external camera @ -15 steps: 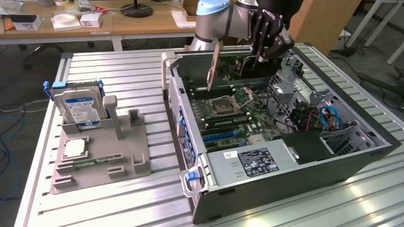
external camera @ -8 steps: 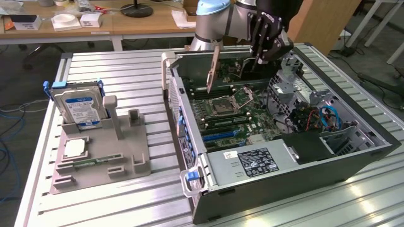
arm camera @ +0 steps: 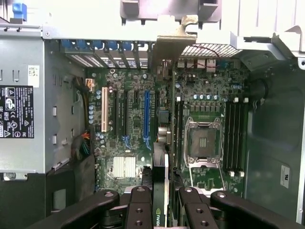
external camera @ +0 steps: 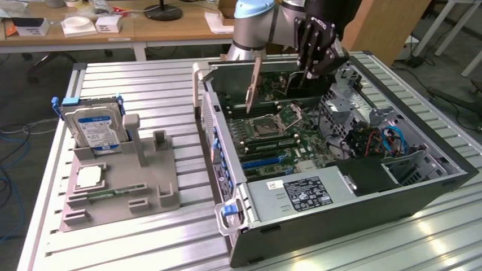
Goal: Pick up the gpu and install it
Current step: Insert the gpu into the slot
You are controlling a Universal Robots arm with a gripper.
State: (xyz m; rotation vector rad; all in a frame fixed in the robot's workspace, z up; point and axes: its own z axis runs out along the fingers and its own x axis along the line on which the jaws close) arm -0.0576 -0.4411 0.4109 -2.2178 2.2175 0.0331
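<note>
While our tool [arm camera: 162, 202] grips the gpu [arm camera: 160, 157] edge-on above the motherboard [arm camera: 126, 129] in the open computer case [external camera: 421, 186], we should keep it vertical, aligned with the slot.

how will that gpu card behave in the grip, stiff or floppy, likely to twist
The gpu is a thin flat board held edge-on, so probably stiff. The gripper pinches one narrow edge, so it may pivot if nudged. Exposed components suggest it is fragile.

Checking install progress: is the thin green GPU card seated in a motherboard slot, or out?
Out. The thin green GPU card hangs on edge in the black gripper, above the motherboard.
</note>
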